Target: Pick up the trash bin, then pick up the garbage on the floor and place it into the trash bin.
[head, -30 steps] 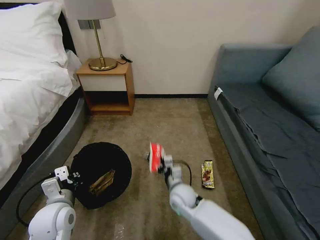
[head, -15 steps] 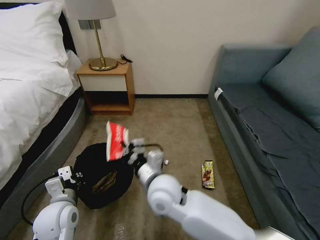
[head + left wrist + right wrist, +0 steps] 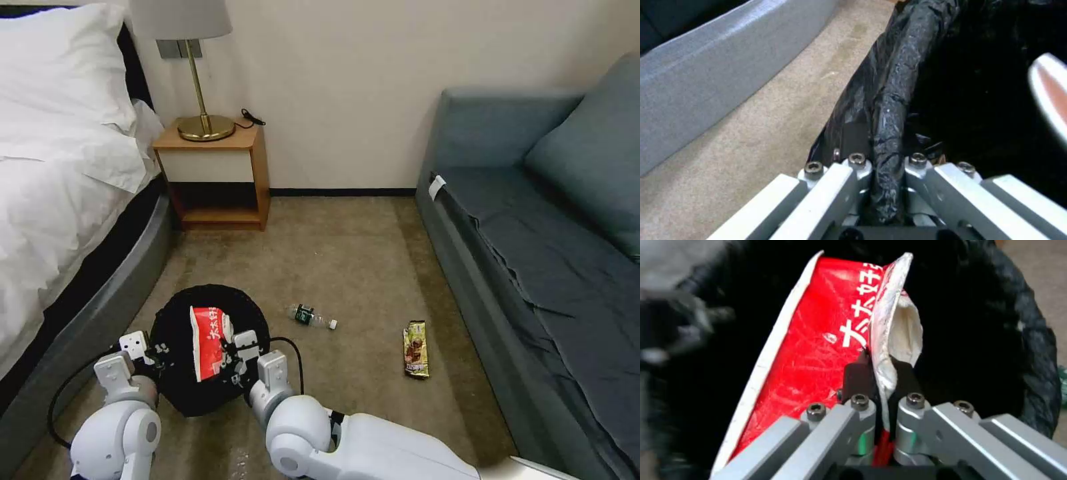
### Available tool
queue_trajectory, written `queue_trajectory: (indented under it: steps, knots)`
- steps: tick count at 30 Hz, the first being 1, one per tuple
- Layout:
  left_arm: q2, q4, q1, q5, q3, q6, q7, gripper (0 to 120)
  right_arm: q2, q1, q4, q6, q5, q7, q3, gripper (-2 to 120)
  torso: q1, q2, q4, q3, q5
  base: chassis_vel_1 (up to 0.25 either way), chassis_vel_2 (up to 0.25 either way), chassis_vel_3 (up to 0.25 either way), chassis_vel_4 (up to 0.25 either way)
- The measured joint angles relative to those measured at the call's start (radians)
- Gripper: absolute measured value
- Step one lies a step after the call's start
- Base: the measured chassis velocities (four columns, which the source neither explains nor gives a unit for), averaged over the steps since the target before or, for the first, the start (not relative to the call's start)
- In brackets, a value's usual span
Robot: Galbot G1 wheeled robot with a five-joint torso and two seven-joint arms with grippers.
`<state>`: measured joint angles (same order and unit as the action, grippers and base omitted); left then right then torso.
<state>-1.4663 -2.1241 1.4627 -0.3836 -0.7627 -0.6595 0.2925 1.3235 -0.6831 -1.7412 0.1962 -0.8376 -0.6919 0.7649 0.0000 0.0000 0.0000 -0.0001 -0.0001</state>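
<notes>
Since the earlier frames, your right arm has swung from mid-floor to the left, carrying the red-and-white snack packet point(image 3: 208, 342) from beside the bottle to a position over the mouth of the trash bin point(image 3: 170, 390). The right gripper point(image 3: 881, 368) is pinched on a folded edge of the packet, as the right wrist view shows: dark pads either side of the crumpled white seam. The left gripper point(image 3: 887, 166) is clamped on the bin's bag-wrapped rim, beside the bed base point(image 3: 706, 73).

The packet is judged light, thin and floppy; it hangs as a limp sheet from the one held edge, so expect it to flutter and perhaps cling to a pad on release. The bin's liner is soft and slick, so the grip on the rim may creep.

On the carpet point(image 3: 347, 267), the small clear bottle point(image 3: 311, 317) lies just right of the bin, and the gold-brown wrapper point(image 3: 416, 349) lies farther right, near the sofa point(image 3: 533, 253). The bottle is judged rigid but prone to roll: take it across the body. Take the flat wrapper by an edge.
</notes>
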Motion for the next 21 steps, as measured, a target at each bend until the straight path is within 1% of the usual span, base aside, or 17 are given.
queue_trajectory:
  steps: [2, 3, 4, 5, 6, 7, 11, 12, 16, 17, 19, 20, 21]
  knots:
    - [-0.001, -0.001, 0.001, 0.001, 0.002, 0.0, 0.0, 2, 0.0, 0.0, 0.007, 0.0, 0.005, -0.001, 0.001, 0, 0.0, 0.0, 0.0, 0.0, 0.0, 0.0, 0.0, 0.0, 0.0]
    - [-0.002, -0.002, 0.003, 0.003, 0.003, 0.0, 0.0, 2, 0.0, 0.0, 0.013, 0.0, 0.011, -0.001, 0.001, 2, 0.0, 0.0, 0.0, 0.0, 0.0, 0.0, 0.0, 0.0, 0.0]
    - [-0.003, -0.003, 0.004, 0.004, 0.003, 0.0, 0.0, 2, -0.001, 0.0, 0.015, 0.0, 0.014, -0.001, 0.0, 7, 0.0, 0.0, 0.0, 0.0, 0.0, 0.0, 0.0, 0.0, 0.0]
    - [-0.003, -0.004, 0.004, 0.004, 0.004, 0.0, 0.0, 2, -0.001, 0.0, 0.016, 0.0, 0.015, -0.001, -0.001, 8, 0.0, 0.0, 0.0, 0.0, 0.0, 0.0, 0.0, 0.0, 0.0]
    - [-0.004, -0.007, 0.005, 0.005, 0.005, 0.0, 0.0, 2, -0.004, 0.0, 0.016, 0.0, 0.02, -0.001, -0.005, 15, 0.0, 0.0, 0.0, 0.0, 0.0001, 0.0, 0.0, 0.0, 0.0]
    - [-0.004, -0.007, 0.005, 0.005, 0.005, 0.0, 0.0, 2, -0.004, 0.0, 0.016, 0.0, 0.02, -0.001, -0.005, 15, 0.0, 0.0, 0.0, 0.0, 0.0001, 0.0, 0.0, 0.0, 0.0]
    - [-0.005, -0.012, 0.007, 0.006, 0.005, 0.0, 0.0, 2, -0.007, -0.001, 0.005, 0.0, 0.023, 0.001, -0.021, 33, 0.0, 0.0, 0.0, 0.0, 0.0001, 0.0, 0.0, 0.0, 0.0]
    - [-0.005, -0.012, 0.007, 0.006, 0.005, 0.0, 0.0, 2, -0.007, -0.001, 0.005, 0.0, 0.023, 0.001, -0.021, 33, 0.0, 0.0, 0.0, 0.0, 0.0001, 0.0, 0.0, 0.0, 0.0]
    - [-0.005, -0.025, 0.013, 0.008, 0.005, 0.0, 0.0, 2, -0.007, -0.001, -0.006, 0.0, 0.023, 0.003, -0.027, 50, 0.0, 0.0, 0.0, 0.0, 0.0001, 0.0, 0.0, 0.0, 0.0]
    - [-0.005, -0.025, 0.013, 0.008, 0.005, 0.0, 0.0, 2, -0.007, -0.001, -0.006, 0.0, 0.023, 0.003, -0.027, 50, 0.0, 0.0, 0.0, 0.0, 0.0001, 0.0, 0.0, 0.0, 0.0]
    - [-0.006, -0.037, 0.017, 0.009, 0.003, -0.002, 0.0, 2, -0.01, 0.001, -0.019, 0.001, 0.026, 0.003, -0.027, 60, 0.0, 0.0, 0.0, 0.0, 0.0001, 0.0, 0.0, 0.0, 0.0]
    - [-0.006, -0.042, 0.019, 0.009, 0.002, -0.002, 0.0, 2, -0.012, 0.003, -0.025, 0.001, 0.031, 0.003, -0.028, 63, 0.0, 0.0, 0.0, 0.0, 0.0001, 0.0, 0.0, 0.0, 0.0]
    - [-0.008, -0.049, 0.022, 0.008, 0.001, -0.003, 0.0, 2, -0.016, 0.006, -0.036, 0.001, 0.045, 0.003, -0.033, 70, 0.0, 0.0, 0.0, 0.0, 0.0001, 0.0, 0.0, 0.0, 0.0]
